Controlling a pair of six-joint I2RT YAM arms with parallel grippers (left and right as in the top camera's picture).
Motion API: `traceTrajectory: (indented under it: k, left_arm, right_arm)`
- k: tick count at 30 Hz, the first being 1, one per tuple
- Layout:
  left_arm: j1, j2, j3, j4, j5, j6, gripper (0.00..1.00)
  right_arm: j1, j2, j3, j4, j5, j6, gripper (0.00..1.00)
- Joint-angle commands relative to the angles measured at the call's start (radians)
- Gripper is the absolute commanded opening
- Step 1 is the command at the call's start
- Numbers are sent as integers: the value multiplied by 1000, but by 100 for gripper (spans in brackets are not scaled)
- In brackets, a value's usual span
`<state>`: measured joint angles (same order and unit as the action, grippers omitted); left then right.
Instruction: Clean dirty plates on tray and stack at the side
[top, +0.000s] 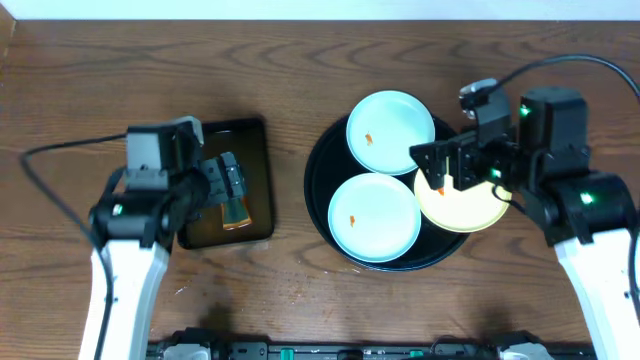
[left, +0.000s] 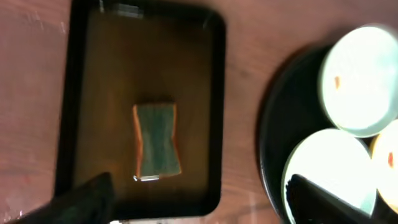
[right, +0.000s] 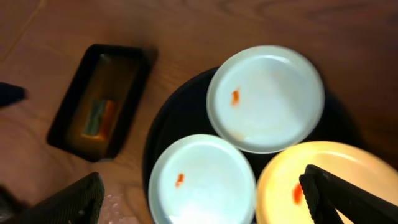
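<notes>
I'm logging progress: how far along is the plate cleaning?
Nothing done: all three plates sit on the round tray with orange smears, none stacked aside. Underway: the left hand hovers open over the sponge, the right hand open over the yellow plate. Left: wiping and stacking all three.

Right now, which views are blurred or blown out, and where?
Left wrist: blurred throughout, sponge edges soft, top plate washed out. Right wrist: slightly soft, yellow plate glaring. Overhead: sharp, evenly lit.
</notes>
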<state>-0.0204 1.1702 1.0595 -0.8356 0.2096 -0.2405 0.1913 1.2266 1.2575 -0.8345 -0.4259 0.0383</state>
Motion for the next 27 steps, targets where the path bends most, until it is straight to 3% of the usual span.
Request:
traceTrajectory:
  k: [1,4,8,12,15,16,18,26,27]
  left_arm:
    - [4,117,6,-21,-29,-77,79]
    - [4,247,-16,-12,-85,-129,66]
    - [4,422,-16,49,-99,-116,63]
    - [4,564,-16,151,-101,-108,44]
    - [4,664,-16,208,-133,-109,36]
    - [4,689,-16,218,-133,-109,31]
    - [4,724,-16,220,-132,-109,9]
    - [4,628,53,131,-132,-85,8]
    - [4,598,58,122,-132,-76,23]
  right_arm:
    - [0,40,19,-5,-78,29,98]
    - [0,58,19,-23,-77,28,97]
    - [0,61,18,-38,-76,28,97]
    - [0,61,18,-38,-76,28,97]
    - [0,61,18,-46,-76,28,96]
    - [0,61,18,-48,-76,28,96]
    - [0,61,18,-48,-76,28,96]
    - [0,61,18,-43,-76,28,96]
    - [0,61,18,-41,-76,28,96]
